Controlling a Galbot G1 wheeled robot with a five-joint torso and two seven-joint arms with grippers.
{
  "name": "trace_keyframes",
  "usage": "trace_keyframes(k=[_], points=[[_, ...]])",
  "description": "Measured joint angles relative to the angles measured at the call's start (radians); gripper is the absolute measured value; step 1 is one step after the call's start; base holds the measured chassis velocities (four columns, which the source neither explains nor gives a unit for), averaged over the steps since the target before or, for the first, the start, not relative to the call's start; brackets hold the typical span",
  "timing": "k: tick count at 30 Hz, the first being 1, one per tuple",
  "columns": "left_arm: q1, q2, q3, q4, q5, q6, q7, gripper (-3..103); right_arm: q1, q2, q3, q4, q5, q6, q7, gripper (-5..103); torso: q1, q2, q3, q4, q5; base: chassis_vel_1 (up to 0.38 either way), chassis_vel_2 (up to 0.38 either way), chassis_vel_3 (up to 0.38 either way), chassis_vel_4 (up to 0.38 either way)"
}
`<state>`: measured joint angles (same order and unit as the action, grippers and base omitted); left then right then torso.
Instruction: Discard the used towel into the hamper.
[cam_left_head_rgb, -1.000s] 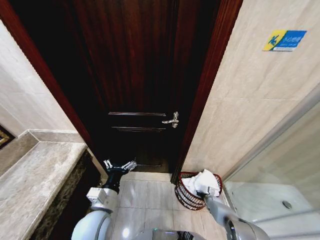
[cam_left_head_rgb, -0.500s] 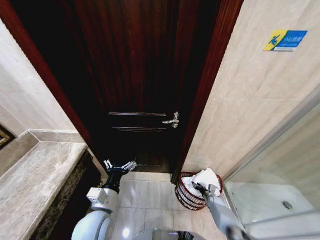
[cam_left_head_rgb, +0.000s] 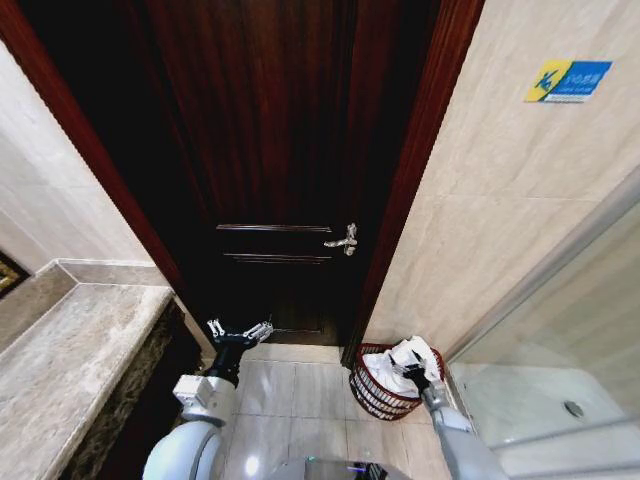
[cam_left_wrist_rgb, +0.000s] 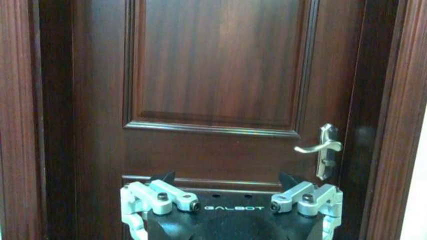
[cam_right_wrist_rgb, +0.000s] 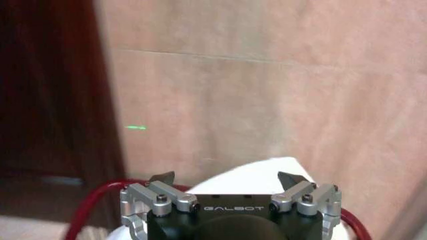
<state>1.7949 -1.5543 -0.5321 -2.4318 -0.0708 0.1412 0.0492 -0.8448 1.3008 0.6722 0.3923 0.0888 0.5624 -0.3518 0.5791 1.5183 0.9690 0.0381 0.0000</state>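
The towel (cam_left_head_rgb: 410, 361) sits heaped in the hamper (cam_left_head_rgb: 376, 392) on the floor by the door frame, right gripper (cam_left_head_rgb: 413, 379) just above it with fingers spread, left gripper (cam_left_head_rgb: 238, 333) parked spread-fingered facing the door (cam_left_wrist_rgb: 220, 75), so the drop looks done.

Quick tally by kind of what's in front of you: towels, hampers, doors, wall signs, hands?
Towels: 1, white towel in the hamper
Hampers: 1, hamper on the floor by the door frame
Doors: 1, door, with a handle
Wall signs: 1, sign
Hands: 2, left hand facing the door, right hand over the hamper
Total: 6
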Motion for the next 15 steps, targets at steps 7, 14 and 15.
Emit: trace_keyframes(k=[7,14,15], points=[[0.000,0.000,0.000,0.000,0.000,0.000,0.000,100,0.121,0.011,-0.004,-0.143,0.103,-0.109,0.003,100,0.000,0.000,0.000,0.0003,-0.0001,0.000,0.000,0.000,0.000],[0.000,0.000,0.000,0.000,0.000,0.000,0.000,100,0.148,0.025,-0.005,-0.200,0.133,-0.311,0.054,100,0.000,0.000,0.000,0.0002,-0.0001,0.000,0.000,0.000,0.000],[0.000,0.000,0.000,0.000,0.000,0.000,0.000,100,0.145,0.025,-0.004,-0.205,0.135,-0.338,0.051,100,0.000,0.000,0.000,0.0000,-0.0002,0.000,0.000,0.000,0.000]])
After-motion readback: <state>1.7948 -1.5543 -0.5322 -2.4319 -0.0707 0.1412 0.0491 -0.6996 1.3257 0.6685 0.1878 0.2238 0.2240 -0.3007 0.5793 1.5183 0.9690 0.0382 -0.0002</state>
